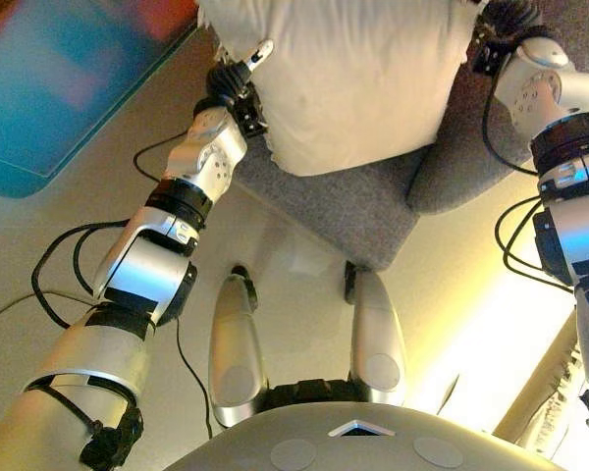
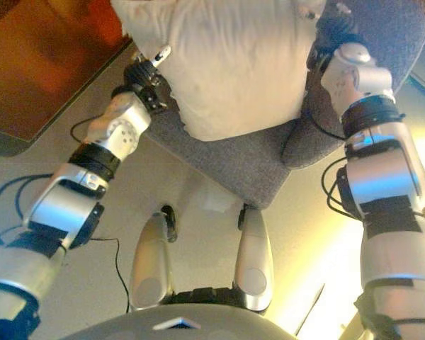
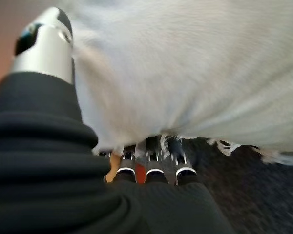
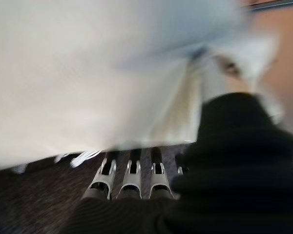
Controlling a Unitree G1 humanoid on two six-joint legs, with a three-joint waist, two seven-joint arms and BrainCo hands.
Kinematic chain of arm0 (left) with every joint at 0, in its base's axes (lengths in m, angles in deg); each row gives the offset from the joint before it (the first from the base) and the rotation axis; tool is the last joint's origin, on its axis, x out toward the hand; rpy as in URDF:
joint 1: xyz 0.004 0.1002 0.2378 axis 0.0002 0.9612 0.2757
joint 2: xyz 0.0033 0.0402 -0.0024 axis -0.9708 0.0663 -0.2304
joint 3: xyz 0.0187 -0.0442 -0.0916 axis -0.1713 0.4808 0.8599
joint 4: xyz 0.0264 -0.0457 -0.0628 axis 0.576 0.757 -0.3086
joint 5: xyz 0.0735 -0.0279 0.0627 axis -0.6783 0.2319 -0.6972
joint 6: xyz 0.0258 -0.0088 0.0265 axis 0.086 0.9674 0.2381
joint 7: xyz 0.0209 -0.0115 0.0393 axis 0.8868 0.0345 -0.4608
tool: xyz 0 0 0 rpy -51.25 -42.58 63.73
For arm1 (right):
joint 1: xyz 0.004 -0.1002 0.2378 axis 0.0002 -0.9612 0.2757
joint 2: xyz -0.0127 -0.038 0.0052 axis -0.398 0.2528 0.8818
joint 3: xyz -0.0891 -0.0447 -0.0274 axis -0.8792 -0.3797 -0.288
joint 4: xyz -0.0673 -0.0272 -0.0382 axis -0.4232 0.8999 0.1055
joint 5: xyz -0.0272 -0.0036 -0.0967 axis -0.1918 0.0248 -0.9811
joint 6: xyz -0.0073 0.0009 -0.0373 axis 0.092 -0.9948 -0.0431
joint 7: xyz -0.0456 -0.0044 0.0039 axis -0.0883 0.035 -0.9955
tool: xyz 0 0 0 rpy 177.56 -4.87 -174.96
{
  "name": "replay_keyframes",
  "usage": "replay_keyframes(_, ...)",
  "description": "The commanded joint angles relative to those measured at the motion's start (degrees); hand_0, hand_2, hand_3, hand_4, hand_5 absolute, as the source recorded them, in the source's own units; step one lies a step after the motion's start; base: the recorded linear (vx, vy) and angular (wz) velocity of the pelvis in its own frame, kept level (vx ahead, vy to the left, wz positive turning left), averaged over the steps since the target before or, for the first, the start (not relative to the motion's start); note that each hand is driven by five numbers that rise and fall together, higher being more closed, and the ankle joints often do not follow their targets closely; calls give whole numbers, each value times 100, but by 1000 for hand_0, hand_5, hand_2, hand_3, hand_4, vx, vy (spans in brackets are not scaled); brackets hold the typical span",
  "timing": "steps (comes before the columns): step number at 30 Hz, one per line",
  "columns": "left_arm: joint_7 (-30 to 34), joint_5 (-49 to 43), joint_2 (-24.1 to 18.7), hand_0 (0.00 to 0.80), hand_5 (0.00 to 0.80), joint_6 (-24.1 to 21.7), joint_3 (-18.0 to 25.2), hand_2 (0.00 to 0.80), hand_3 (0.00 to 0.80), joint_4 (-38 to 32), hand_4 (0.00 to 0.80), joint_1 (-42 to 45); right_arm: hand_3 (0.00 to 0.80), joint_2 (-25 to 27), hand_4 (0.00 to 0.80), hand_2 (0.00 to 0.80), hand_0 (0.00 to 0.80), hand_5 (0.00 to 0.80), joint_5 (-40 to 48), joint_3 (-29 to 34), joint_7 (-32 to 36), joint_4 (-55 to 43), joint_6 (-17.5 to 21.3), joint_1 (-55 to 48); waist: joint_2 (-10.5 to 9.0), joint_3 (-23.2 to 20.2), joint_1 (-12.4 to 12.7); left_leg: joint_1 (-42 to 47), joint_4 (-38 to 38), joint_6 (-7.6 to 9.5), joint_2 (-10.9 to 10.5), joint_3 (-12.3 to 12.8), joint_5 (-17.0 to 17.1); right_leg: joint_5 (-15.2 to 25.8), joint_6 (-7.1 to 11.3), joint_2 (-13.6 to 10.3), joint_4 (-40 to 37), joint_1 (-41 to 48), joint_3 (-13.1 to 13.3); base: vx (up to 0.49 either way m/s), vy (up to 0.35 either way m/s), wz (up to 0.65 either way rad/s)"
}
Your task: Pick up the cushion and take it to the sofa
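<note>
A white cushion (image 1: 344,78) with a fringed edge lies on a grey upholstered seat (image 1: 353,211) straight ahead of me. My left hand (image 1: 238,88) is at the cushion's left edge and my right hand (image 1: 501,29) is at its right edge. In the left wrist view, the left hand (image 3: 49,161) reaches under the cushion (image 3: 185,63) where it meets the dark seat fabric. In the right wrist view, the right hand (image 4: 234,146) likewise reaches under the cushion (image 4: 78,73). How either hand closes under the cushion is hidden.
A flat blue and red surface (image 1: 69,88) lies on the floor to the left of the seat. The seat's rounded grey side (image 1: 471,147) rises at the right. Pale floor (image 1: 304,285) lies between me and the seat.
</note>
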Motion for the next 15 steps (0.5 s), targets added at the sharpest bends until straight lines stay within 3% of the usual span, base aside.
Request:
replay_keyframes(1, -30, -259, -118, 0, 0, -392, -82, 0, 0, 243, 0, -277, 0, -26, 0, 0, 0, 0, -135, -96, 50, 154, 454, 298, 86, -577, 118, 524, -656, -475, 577, -423, 303, -439, -22, 65, -117, 546, -202, 6, 25, 7)
replay_keyframes(9, 206, -526, -836, 0, 0, -614, 127, 0, 0, 238, 0, -10, 0, 440, 0, 0, 0, 0, 47, 177, -310, -10, 813, 38, 146, -792, 153, 952, -1389, -489, 627, -261, 658, -261, -67, 83, -821, 1015, -337, 3, 42, 4)
replay_keyframes(15, 480, -312, -1015, 0, 0, -826, 403, 0, 0, 57, 0, 454, 0, 753, 0, 0, 0, 0, 100, 326, -596, -374, 843, -173, 182, -1026, 197, 1326, -2015, -476, 581, -117, 938, -102, -93, 158, -1411, 1445, -445, -21, 59, 9)
